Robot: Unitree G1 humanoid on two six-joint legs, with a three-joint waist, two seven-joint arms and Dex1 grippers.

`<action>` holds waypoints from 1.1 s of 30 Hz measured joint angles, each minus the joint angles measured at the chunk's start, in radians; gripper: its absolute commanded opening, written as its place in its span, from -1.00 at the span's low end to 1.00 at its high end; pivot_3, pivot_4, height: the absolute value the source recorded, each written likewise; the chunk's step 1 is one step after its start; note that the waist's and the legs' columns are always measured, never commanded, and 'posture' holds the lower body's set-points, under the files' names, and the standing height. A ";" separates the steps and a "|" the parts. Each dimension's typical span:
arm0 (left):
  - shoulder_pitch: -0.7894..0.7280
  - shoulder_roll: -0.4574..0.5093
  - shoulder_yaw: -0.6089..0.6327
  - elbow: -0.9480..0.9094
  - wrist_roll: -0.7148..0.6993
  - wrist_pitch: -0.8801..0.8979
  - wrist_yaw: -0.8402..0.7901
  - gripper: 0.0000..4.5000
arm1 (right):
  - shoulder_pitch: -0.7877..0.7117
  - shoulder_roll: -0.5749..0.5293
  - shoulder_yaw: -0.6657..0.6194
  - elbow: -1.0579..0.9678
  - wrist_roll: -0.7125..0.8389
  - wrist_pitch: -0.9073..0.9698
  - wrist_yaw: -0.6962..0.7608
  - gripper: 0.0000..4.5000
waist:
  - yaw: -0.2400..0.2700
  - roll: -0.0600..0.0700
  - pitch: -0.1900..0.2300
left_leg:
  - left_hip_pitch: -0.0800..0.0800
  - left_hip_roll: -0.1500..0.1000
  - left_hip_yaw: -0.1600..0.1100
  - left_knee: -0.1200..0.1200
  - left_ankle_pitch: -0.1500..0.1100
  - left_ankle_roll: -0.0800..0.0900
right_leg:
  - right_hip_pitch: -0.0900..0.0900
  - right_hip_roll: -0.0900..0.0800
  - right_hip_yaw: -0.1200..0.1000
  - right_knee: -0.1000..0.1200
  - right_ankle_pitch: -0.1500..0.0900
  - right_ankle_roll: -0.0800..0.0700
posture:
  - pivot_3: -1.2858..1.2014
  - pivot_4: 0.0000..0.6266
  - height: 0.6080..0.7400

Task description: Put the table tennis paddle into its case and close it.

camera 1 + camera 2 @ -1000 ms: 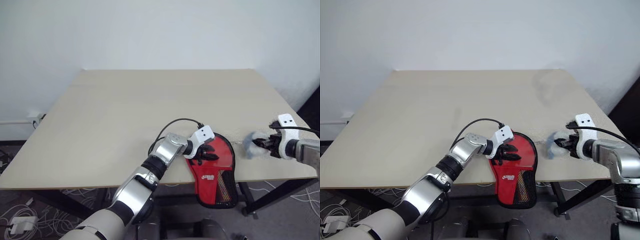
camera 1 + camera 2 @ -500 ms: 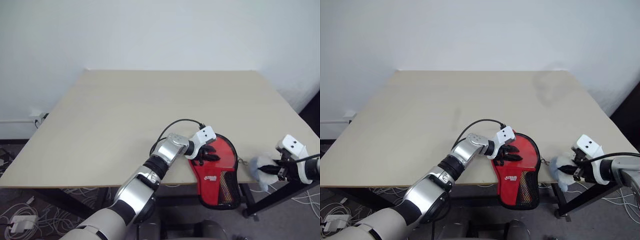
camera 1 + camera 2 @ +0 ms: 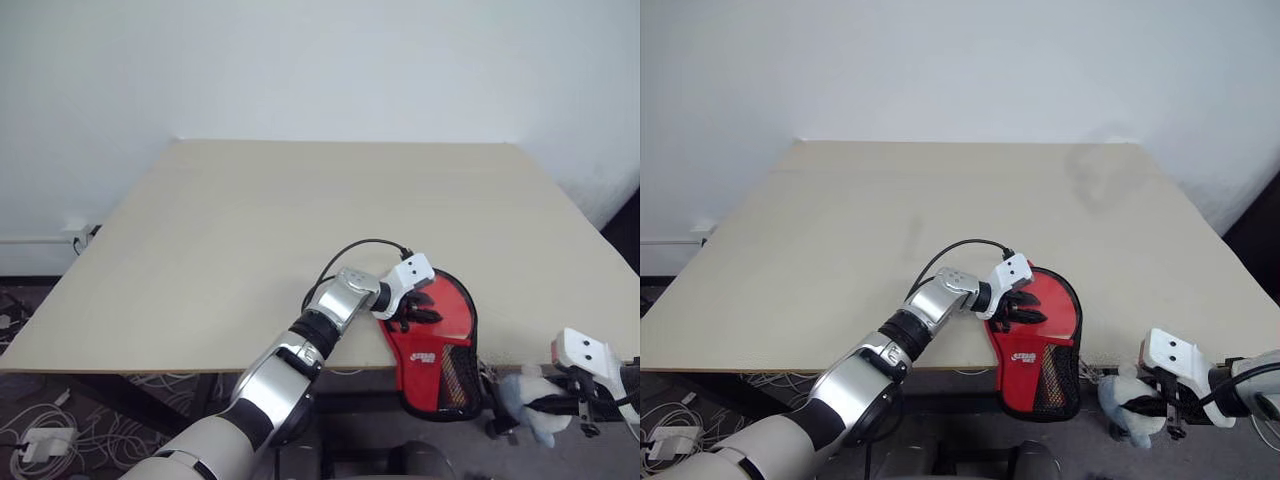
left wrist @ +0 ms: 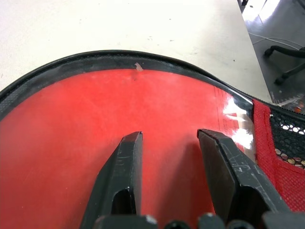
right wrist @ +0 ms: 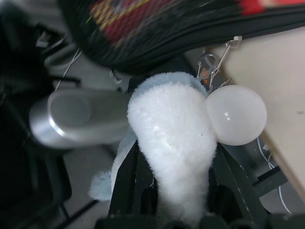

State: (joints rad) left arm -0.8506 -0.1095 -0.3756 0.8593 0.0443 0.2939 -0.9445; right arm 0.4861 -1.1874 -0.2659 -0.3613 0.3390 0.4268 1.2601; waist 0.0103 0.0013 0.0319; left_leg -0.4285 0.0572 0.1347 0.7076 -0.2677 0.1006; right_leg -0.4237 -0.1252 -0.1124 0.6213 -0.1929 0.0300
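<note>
Tabletop: a pale beige tabletop (image 3: 300,220), bare over most of its area, standing against a plain white wall (image 3: 320,60).
Floor: white cables (image 3: 40,430) lie tangled under the tabletop's left side.
Case: the case (image 3: 437,340) lies at the tabletop's near edge, right of centre, red side up. Its round part rests on the surface, while the narrow end with the black mesh pocket (image 3: 458,378) and small white logo hangs past the edge. A black-piped rim runs round it.
Inside the case: I cannot tell whether the table tennis paddle is in there. The left wrist view shows a glossy red face (image 4: 95,133) ringed by the black edge, but paddle rubber and case fabric cannot be told apart.
Left hand: the left hand (image 3: 412,308) rests on the round part of the case, its black fingers (image 4: 125,171) parted and lying flat on the red surface, gripping nothing.
Right hand: the right hand (image 3: 1140,405) hangs below and right of the tabletop's edge, beside the case's hanging end, pinching a fluffy white-and-pale-blue charm (image 5: 171,143).
Ball: a small whitish ball (image 5: 237,114) sits against the charm, joined by a thin metal clip to the case's black edge.
</note>
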 measured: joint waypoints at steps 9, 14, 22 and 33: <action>-0.008 -0.007 0.001 0.016 0.000 -0.008 0.005 -0.16 | 0.176 -0.021 -0.070 0.015 -0.055 -0.138 0.108 -0.74 | 0.000 0.000 0.000 | 0.000 -0.004 -0.002 0.000 -0.001 0.001 | 0.001 -0.004 -0.002 0.000 -0.001 0.002 | 0.03 -1.00 0.75; -0.008 -0.007 0.002 0.020 0.000 -0.012 0.008 -0.16 | 0.189 -0.017 -0.104 -0.028 -0.052 -0.136 0.139 -0.74 | -0.001 -0.001 0.000 | 0.000 -0.009 -0.005 0.000 -0.001 0.002 | 0.003 -0.011 -0.007 0.000 -0.002 0.004 | 0.03 -1.00 0.75; -0.012 -0.004 0.010 0.037 0.000 -0.031 0.009 -0.16 | 0.000 0.003 -0.074 0.001 -0.024 0.021 0.065 0.03 | -0.001 -0.001 0.000 | 0.000 -0.011 -0.006 0.000 -0.001 0.003 | 0.004 -0.014 -0.010 0.001 -0.002 0.004 | 0.03 -1.00 0.75; -0.032 -0.001 0.025 0.073 0.000 -0.041 0.009 -0.16 | -0.106 -0.002 -0.119 -0.007 0.053 0.128 0.096 0.99 | -0.002 -0.001 0.000 | 0.000 -0.011 -0.007 0.000 -0.001 0.003 | 0.004 -0.013 -0.011 0.001 -0.002 0.004 | 0.03 -1.00 0.75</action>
State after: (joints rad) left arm -0.8830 -0.1105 -0.3510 0.9319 0.0443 0.2525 -0.9359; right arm 0.3797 -1.1899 -0.3849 -0.3687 0.3918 0.5543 1.3562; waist 0.0088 -0.0002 0.0321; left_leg -0.4289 0.0464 0.1273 0.7077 -0.2690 0.1034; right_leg -0.4198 -0.1384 -0.1234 0.6220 -0.1949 0.0339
